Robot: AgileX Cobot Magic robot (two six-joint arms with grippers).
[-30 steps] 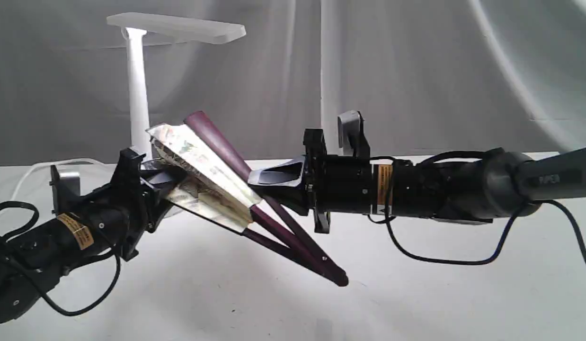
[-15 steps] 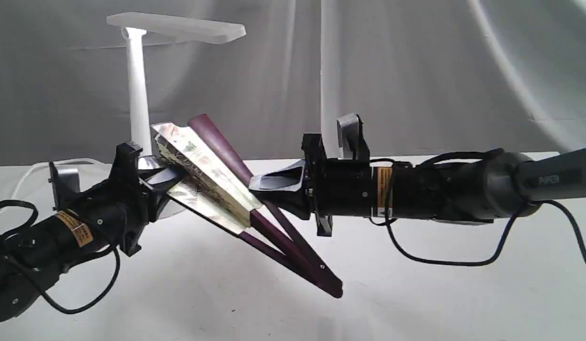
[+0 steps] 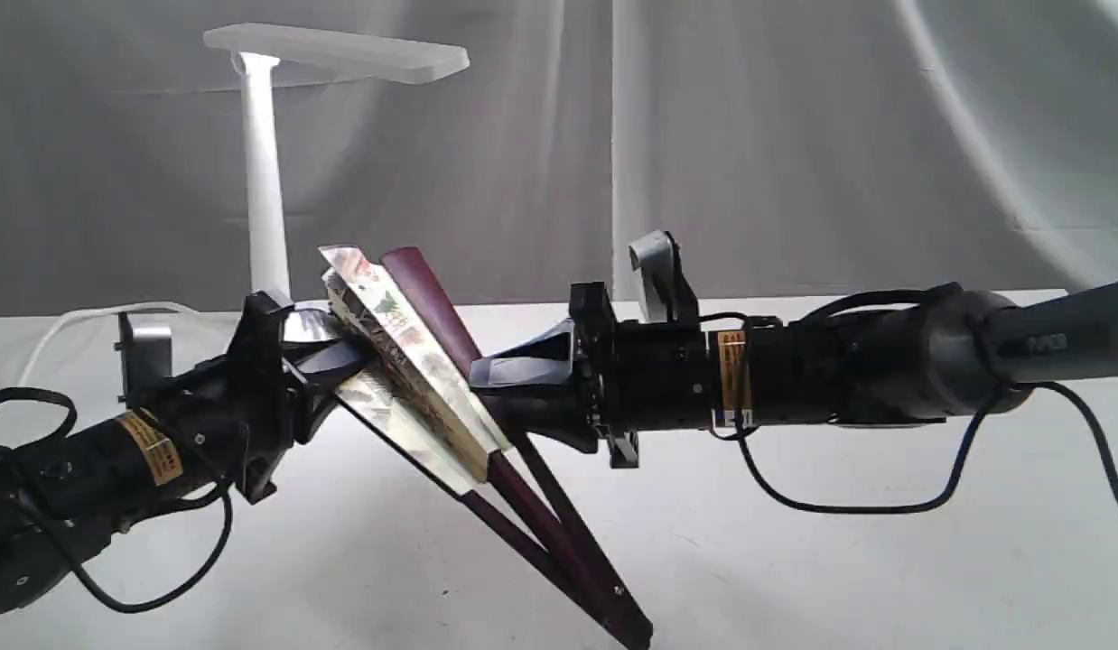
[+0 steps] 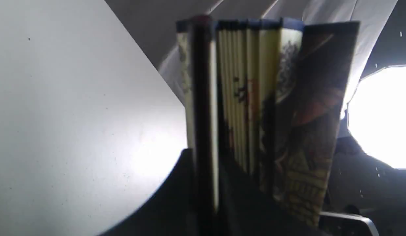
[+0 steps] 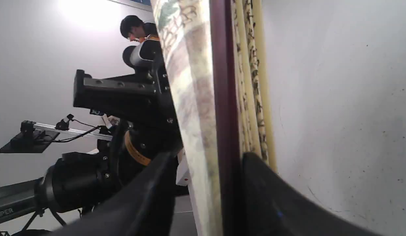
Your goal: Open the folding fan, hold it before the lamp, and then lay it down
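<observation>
The folding fan hangs tilted above the table, only partly spread, with its pivot end low near the tabletop. My left gripper is shut on the lower guard and outer leaf fold. My right gripper is opening around the upper maroon guard. In the left wrist view the pleated leaf stands edge-on ahead of the camera. In the right wrist view the maroon guard runs between the dark fingers. The white lamp stands behind the left arm, its head above the fan.
The white table stretches under both arms, with a grey curtain behind. The lamp's white cord trails off to the left. Black cables hang from both arms. A person's head shows beyond the left arm in the right wrist view.
The fan has tipped steeper and its pivot end has dropped toward the table. My left gripper moved right and slightly down; the right gripper sank a little. The left has shut on the fan; the right has begun to open.
</observation>
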